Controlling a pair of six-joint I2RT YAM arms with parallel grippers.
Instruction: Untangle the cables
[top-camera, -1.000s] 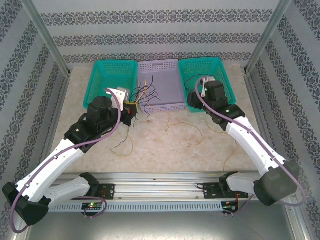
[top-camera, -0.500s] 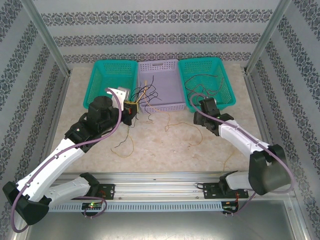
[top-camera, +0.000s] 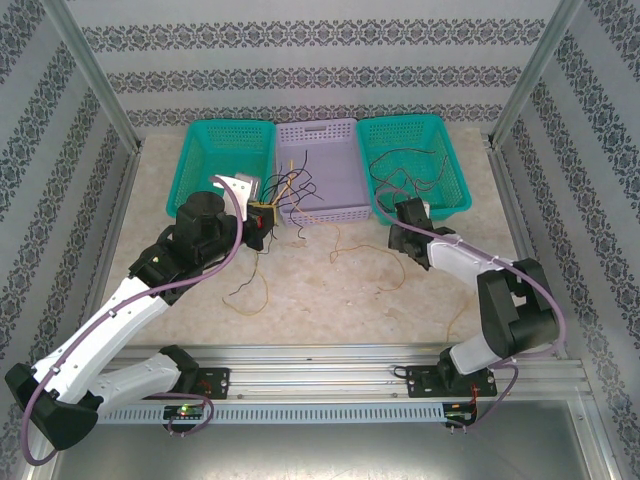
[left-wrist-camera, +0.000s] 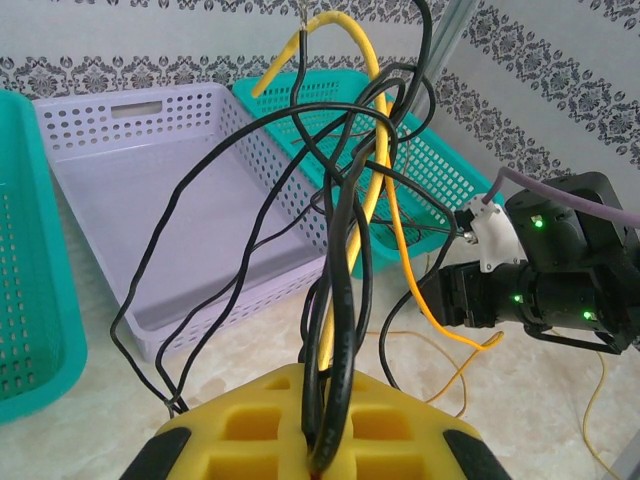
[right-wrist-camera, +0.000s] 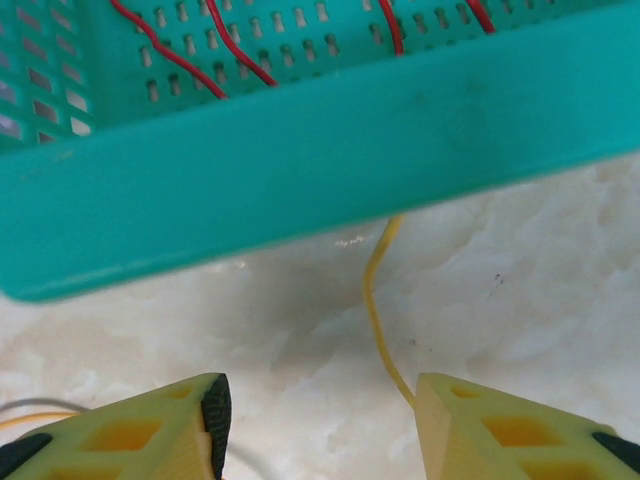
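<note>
Black and yellow cables (left-wrist-camera: 345, 250) rise in a tangled bunch out of my left pincer (left-wrist-camera: 320, 440), which is clamped tight on them just in front of the purple basket (top-camera: 318, 128). Some strands arch over that basket's near rim. More loose strands lie on the surface (top-camera: 320, 280) between my two arms, thin yellow ones and a black one. My right pincer (right-wrist-camera: 315, 420) sits low over the surface with its jaws apart and nothing between them, facing the near wall of the right teal basket (right-wrist-camera: 300, 160). A single yellow wire (right-wrist-camera: 375, 300) runs from under that wall to just beside one of my fingers. Red wires (right-wrist-camera: 240, 50) lie inside the basket.
</note>
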